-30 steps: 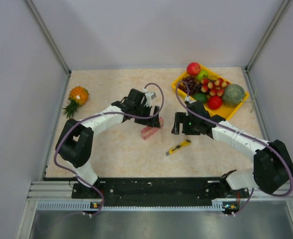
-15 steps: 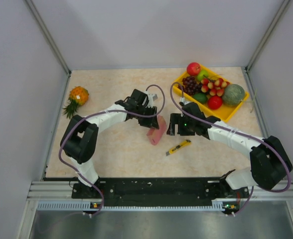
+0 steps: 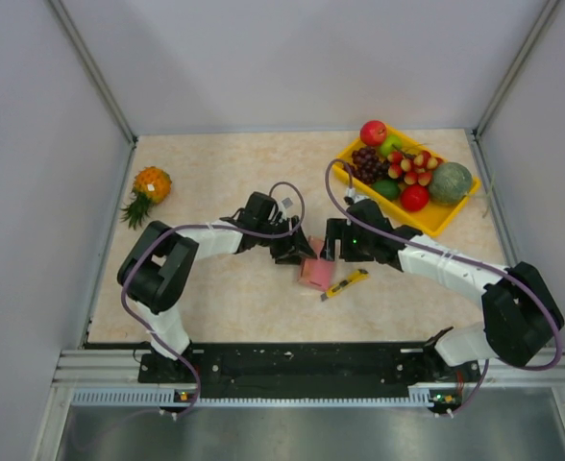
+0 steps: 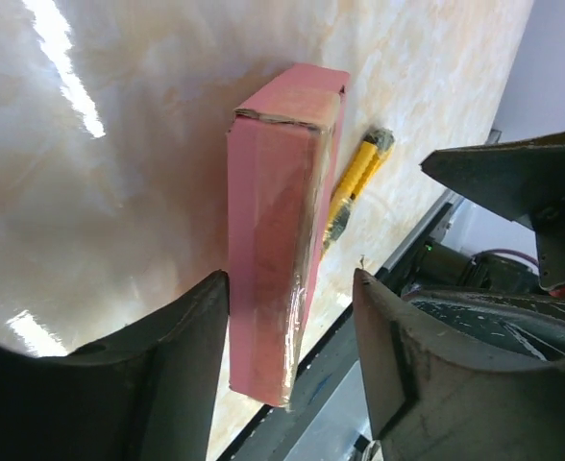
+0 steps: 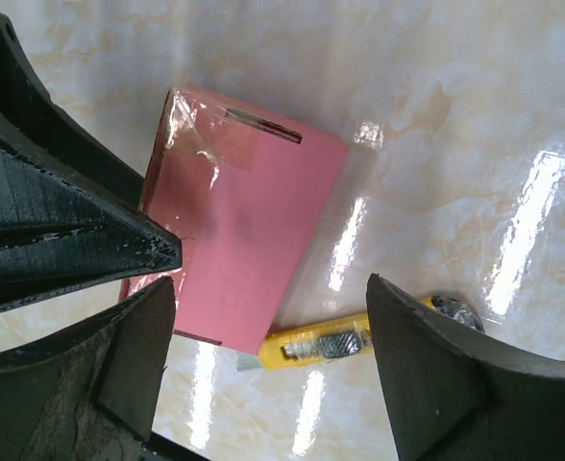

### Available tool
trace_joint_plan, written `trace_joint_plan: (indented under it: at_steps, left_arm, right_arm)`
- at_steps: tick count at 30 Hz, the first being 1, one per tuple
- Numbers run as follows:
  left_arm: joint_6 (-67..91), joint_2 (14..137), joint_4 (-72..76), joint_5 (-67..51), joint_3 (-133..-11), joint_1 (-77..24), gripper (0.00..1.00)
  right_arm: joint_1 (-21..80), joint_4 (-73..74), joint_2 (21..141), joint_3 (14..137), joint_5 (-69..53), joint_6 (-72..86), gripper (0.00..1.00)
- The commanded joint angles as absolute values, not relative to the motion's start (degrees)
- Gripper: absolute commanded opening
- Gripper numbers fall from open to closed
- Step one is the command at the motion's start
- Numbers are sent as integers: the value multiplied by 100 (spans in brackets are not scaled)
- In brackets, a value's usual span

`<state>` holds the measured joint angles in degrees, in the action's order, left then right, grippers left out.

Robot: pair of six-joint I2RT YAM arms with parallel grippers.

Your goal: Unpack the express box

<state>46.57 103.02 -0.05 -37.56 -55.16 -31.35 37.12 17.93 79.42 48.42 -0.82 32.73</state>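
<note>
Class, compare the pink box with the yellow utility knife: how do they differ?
The pink box is broad, flat and taped; the utility knife is slim and long. The box is pink, the knife yellow. Both rest on the table, close together.

A glossy beige, marble-patterned tabletop (image 3: pixel 215 298) sits enclosed on 3 sides by plain pale grey panels: a back wall (image 3: pixel 302 58), a left wall (image 3: pixel 33 240) and a right wall (image 3: pixel 552 192). Slanting aluminium posts mark the 2 rear corners, a left post (image 3: pixel 92 69) and a right post (image 3: pixel 518 65). A ribbed aluminium rail (image 3: pixel 100 363) borders the near edge, with a brushed metal sheet (image 3: pixel 302 437) beyond it. White streaks of reflected light (image 4: pixel 66 67) gleam on the polished surface in both wrist views.
</note>
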Motion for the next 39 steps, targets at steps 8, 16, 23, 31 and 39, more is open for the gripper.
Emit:
trace_joint_plan:
  at_steps: [8, 16, 23, 31, 39]
  left_arm:
    - [3991, 9668, -1017, -2234, -5440, -2962, 72]
    - [3867, 9834, -1002, -2390, -5440, -2944, 52]
    - [3762, 10142, -941, -2671, -5599, -2944, 44]
    - [3691, 10037, -756, -2900, -5555, -2944, 51]
    - [3674, 10107, -677, -2971, -5563, -2944, 47]
  right_arm:
    - [4043, 1758, 8656, 5202, 562, 3226, 77]
    - [4342, 1819, 9070, 5537, 905, 3384, 70]
    - [4350, 1890, 9255, 5642, 949, 3638, 62]
    - [4342, 2021, 9518, 5687, 932, 3709, 47]
    - [4342, 2048, 9598, 5669, 914, 3718, 42]
